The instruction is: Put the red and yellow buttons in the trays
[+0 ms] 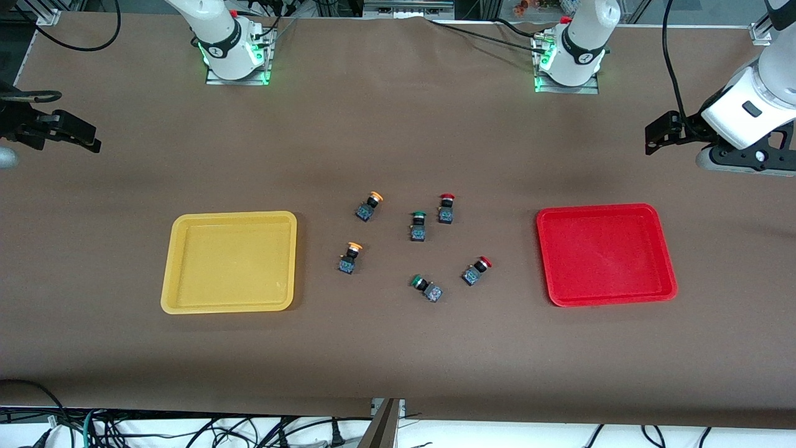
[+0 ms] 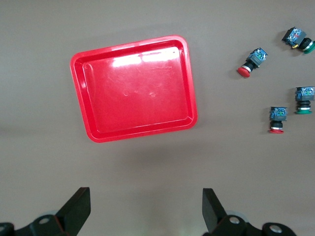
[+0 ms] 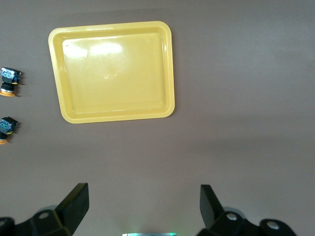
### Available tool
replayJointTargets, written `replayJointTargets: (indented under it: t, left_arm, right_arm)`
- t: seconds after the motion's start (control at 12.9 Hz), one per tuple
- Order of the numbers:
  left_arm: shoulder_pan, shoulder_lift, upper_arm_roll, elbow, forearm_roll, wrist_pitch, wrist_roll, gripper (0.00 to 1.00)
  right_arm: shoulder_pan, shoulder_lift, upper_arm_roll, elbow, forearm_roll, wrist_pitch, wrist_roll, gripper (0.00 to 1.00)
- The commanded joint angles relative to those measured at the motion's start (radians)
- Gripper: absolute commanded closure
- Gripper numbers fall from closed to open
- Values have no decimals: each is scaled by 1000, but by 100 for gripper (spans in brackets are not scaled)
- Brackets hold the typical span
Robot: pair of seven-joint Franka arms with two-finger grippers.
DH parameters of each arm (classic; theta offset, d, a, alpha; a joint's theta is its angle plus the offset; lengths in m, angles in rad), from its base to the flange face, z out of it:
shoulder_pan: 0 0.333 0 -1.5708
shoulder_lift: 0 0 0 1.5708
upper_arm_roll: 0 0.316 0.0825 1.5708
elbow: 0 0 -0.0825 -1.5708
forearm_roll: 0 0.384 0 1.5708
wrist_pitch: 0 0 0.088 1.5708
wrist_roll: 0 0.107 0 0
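Two yellow-capped buttons (image 1: 369, 206) (image 1: 349, 257) and two red-capped buttons (image 1: 445, 208) (image 1: 476, 270) lie on the brown table between the trays. The yellow tray (image 1: 230, 216) sits toward the right arm's end, the red tray (image 1: 600, 209) toward the left arm's end, and neither holds anything. My left gripper (image 1: 653, 134) (image 2: 146, 206) hangs open over bare table beside the red tray (image 2: 135, 88). The red-capped buttons (image 2: 252, 62) (image 2: 277, 119) show in its wrist view. My right gripper (image 1: 93, 140) (image 3: 142, 204) hangs open over bare table beside the yellow tray (image 3: 113, 71), with the yellow-capped buttons (image 3: 9, 81) (image 3: 6, 129) at that view's edge.
Two green-capped buttons (image 1: 418, 225) (image 1: 426, 287) lie among the others, one close to a red-capped button. The arm bases (image 1: 233, 56) (image 1: 569, 62) stand along the table's edge farthest from the front camera. Cables (image 1: 124, 429) hang below the nearest edge.
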Motion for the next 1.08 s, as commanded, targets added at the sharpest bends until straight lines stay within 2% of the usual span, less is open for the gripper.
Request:
replayJointTargets:
  t: [0.0,0.7,1.01]
  left_arm:
    - [23,11,-3,27,-10,-12,-4,0]
    - [21,16,-5,25,-18,-13,-2,0]
    - [3,106,-54,28,-16,-56,-4,0]
  right_arm:
    - [0,6,-1,23,-15,-14,-18,0]
    - [3,8,2,19,-3,-9,3,0]
    - [4,30,2,15,3,7,2,0]
